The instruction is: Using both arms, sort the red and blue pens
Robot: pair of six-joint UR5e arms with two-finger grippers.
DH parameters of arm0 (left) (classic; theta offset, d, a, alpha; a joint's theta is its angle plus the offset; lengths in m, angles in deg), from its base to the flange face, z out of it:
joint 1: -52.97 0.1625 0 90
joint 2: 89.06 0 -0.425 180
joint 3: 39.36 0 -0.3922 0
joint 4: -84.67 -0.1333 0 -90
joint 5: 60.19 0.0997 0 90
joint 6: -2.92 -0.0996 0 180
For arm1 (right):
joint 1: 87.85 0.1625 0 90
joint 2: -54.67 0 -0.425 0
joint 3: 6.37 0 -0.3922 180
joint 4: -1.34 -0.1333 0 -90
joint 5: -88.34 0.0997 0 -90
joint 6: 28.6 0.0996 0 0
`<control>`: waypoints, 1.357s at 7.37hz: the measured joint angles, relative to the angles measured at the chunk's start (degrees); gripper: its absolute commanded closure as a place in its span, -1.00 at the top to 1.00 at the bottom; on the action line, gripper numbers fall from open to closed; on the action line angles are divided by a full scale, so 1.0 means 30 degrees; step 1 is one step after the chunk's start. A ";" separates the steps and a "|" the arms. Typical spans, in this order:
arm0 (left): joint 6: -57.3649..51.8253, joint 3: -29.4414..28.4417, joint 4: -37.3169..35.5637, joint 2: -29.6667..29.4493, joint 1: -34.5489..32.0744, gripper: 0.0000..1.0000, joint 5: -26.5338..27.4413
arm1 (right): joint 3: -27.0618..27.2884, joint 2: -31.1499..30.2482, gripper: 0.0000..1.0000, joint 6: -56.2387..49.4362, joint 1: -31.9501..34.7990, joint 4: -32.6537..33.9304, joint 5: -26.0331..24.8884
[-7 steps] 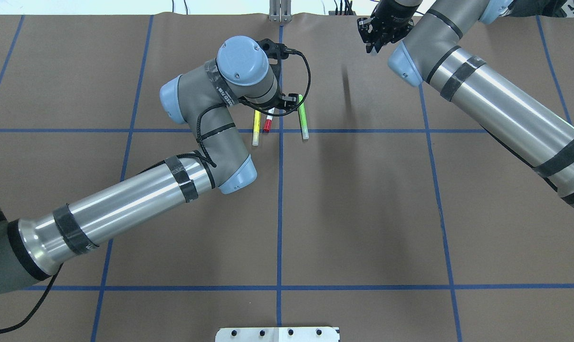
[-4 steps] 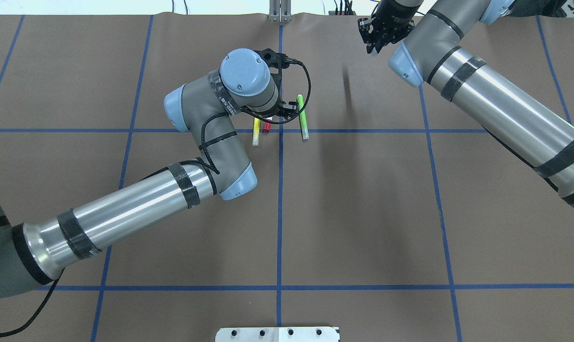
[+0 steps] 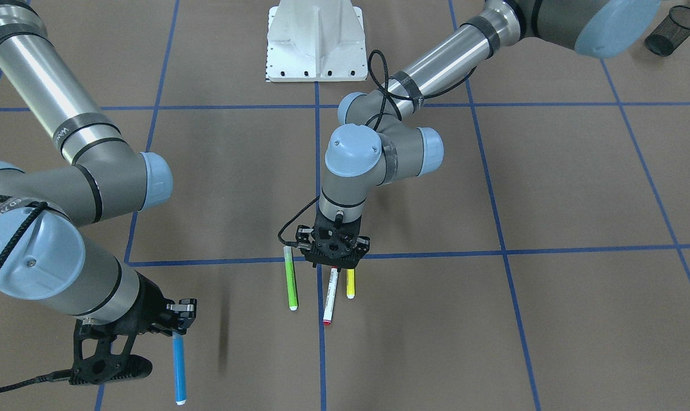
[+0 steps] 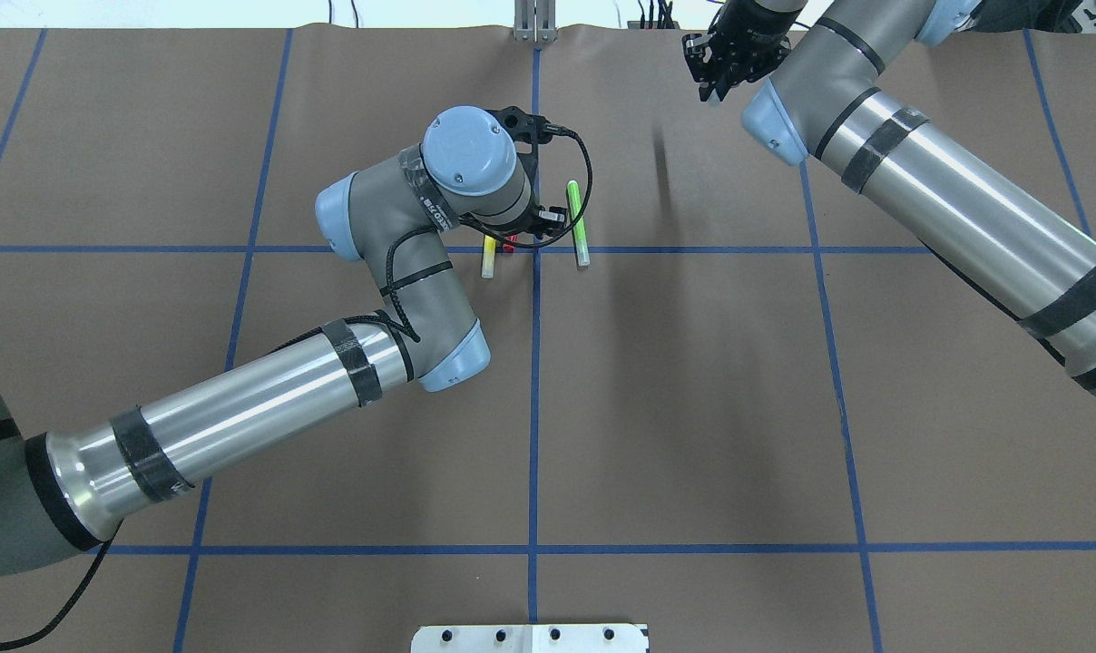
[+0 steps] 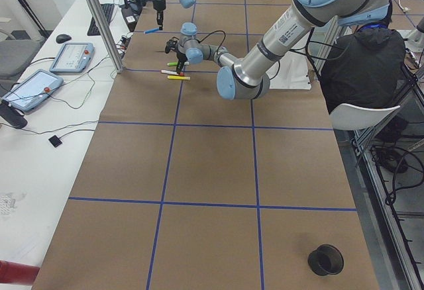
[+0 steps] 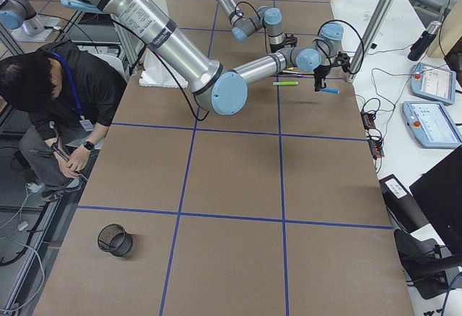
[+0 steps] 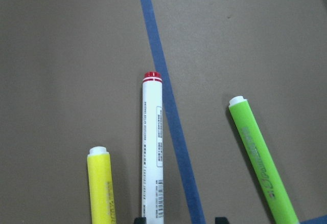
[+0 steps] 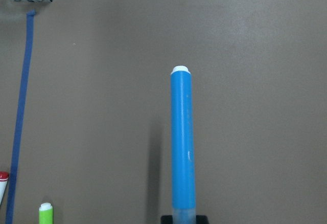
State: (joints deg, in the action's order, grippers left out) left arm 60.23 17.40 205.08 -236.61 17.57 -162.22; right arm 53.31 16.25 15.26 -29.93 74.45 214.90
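Note:
The red pen (image 3: 329,297), white barrel with a red tip, lies flat on the brown table between two other markers. My left gripper (image 3: 335,264) hangs open right over its cap end. In the left wrist view the red pen (image 7: 152,147) runs up between the two black fingertips (image 7: 140,219), close to the left one. At the table's far side my right gripper (image 3: 175,326) is shut on the blue pen (image 3: 178,365). It holds the pen by one end, off the table, with its shadow beside it. The blue pen (image 8: 182,142) sticks straight out of the right gripper (image 8: 184,219).
A lime-green marker (image 3: 291,279) and a yellow marker (image 3: 350,283) flank the red pen. The white base plate (image 3: 316,40) is at the robot's side. A black mesh cup (image 3: 670,28) stands at a corner. A seated person (image 6: 58,107) is beside the table.
My left wrist has come down lower over the markers, covering more of the red pen. The right arm with the blue pen has stayed still.

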 measured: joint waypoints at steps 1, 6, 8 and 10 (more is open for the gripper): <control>0.0000 -0.0041 0.0000 0.0013 0.0005 0.04 -0.0004 | 0.0000 0.0001 -1.00 0.0000 0.0000 -0.0013 0.0000; 0.0001 -0.0082 0.0001 0.0098 -0.0005 -0.32 -0.0035 | -0.0001 0.0006 -1.00 0.0000 -0.0004 -0.0050 -0.0027; 0.0000 -0.0083 -0.0018 0.0156 -0.0005 -0.52 -0.0035 | -0.0001 0.0002 -1.00 0.0000 -0.0043 -0.0053 -0.0029; 0.0001 -0.0053 -0.0017 0.0245 -0.0008 -0.83 -0.0028 | -0.0001 -0.0017 -1.00 -0.0007 -0.0057 -0.0054 -0.0030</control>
State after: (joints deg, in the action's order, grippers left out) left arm 60.23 17.24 205.03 -235.88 17.54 -162.30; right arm 53.31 16.20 15.24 -30.10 74.29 214.81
